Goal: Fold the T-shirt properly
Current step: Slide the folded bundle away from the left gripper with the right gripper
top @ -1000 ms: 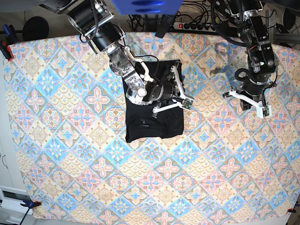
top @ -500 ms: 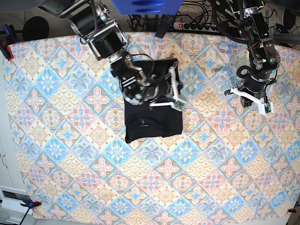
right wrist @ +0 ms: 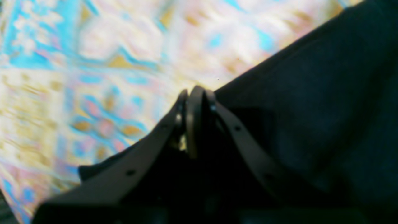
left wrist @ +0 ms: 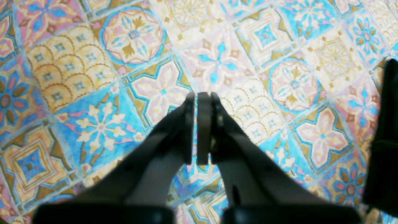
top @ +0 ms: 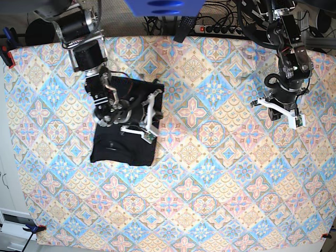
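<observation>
The black T-shirt (top: 122, 148) lies folded into a rough rectangle on the patterned tablecloth (top: 210, 184), left of centre in the base view. My right gripper (top: 151, 116) sits at the shirt's right edge and is shut, with the cloth's edge at its fingertips. In the right wrist view the closed fingers (right wrist: 199, 102) meet at the border of the dark T-shirt (right wrist: 311, 109); that view is blurred. My left gripper (top: 275, 109) hovers far to the right over bare tablecloth. Its fingers (left wrist: 186, 130) are pressed together with nothing between them.
A power strip (top: 220, 29) and cables lie beyond the table's far edge. Clamps hold the cloth at the left corners (top: 6, 53) (top: 34, 228). The black T-shirt shows at the right edge of the left wrist view.
My right arm has swung left and the T-shirt has slid left with it, from the table's centre to left of centre. The right gripper's jaws stayed shut. The left arm barely moved.
</observation>
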